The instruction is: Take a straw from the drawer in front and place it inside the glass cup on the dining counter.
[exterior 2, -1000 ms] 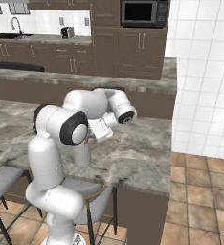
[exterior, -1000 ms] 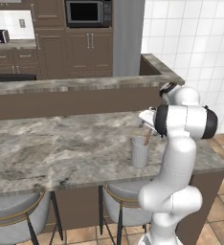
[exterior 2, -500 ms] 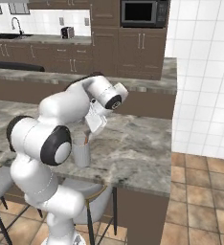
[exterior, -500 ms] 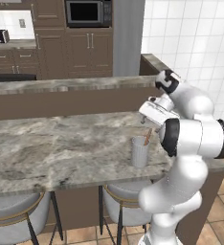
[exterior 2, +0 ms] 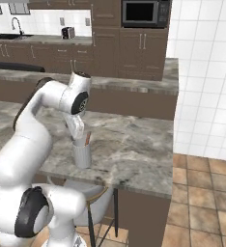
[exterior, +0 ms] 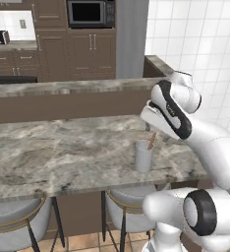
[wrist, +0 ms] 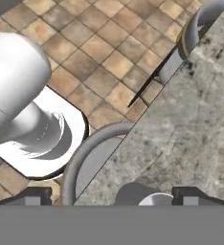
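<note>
The glass cup [exterior: 143, 157] stands on the dining counter [exterior: 63, 152] near its front edge. The orange-tan straw [exterior: 151, 141] leans inside it, its top sticking out above the rim. My gripper [exterior: 150, 127] hangs just above the cup, open and holding nothing. From the right, the cup [exterior 2: 81, 154], the straw [exterior 2: 87, 139] and the gripper [exterior 2: 79, 132] stack the same way. In the hand view the fingertips [wrist: 35, 196] stand wide apart, with the cup's rim [wrist: 142, 195] between them at the bottom edge. The drawer is out of view.
Grey stools [exterior: 127, 202] sit under the counter's front overhang, and one stool [wrist: 92, 158] lies below the hand. The raised back ledge [exterior: 72, 88] runs behind the cup. A white tiled wall [exterior 2: 206, 77] closes the right side, above a tan tiled floor [exterior 2: 202, 202].
The arm's upper links have swung round to a new pose while the hand stays just above the cup. The jaws remain open and the straw rests in the cup.
</note>
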